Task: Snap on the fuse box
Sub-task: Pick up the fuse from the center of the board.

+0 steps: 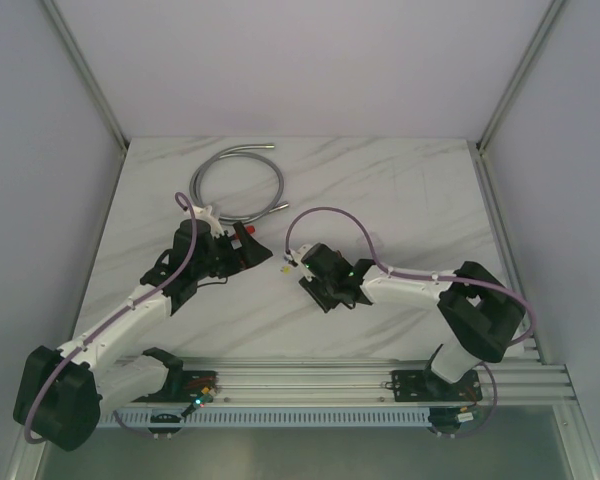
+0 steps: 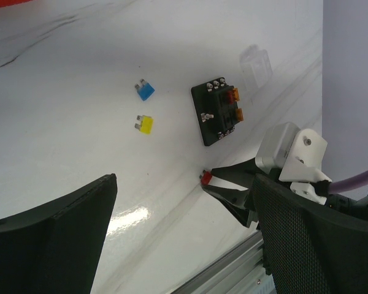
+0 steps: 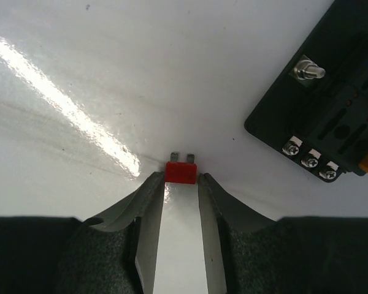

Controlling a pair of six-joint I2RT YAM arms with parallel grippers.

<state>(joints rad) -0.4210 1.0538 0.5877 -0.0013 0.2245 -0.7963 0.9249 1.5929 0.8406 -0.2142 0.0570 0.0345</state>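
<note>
Near edge: aluminium rail [image 1: 310,378] carries both arm bases. From there my left gripper [image 1: 242,248] sits left of centre, its fingers [image 2: 55,236] spread wide with only bare table [image 1: 400,190] between them. My right gripper [image 3: 181,184] reaches in from the right to mid-table, fingertips pinched onto both sides of a red fuse [image 3: 181,173], which sits low at the tabletop; I cannot tell whether it is lifted. Just past those tips the fuse box [image 2: 218,113] lies flat on the table, slots up, two orange fuses [image 2: 236,104] seated along one edge. A yellow fuse [image 2: 145,125] and a blue fuse [image 2: 145,90] lie loose beside the box, apart from it. A clear cover [image 2: 256,64] rests beyond the box. Far side: a grey coiled hose [image 1: 235,185].
</note>
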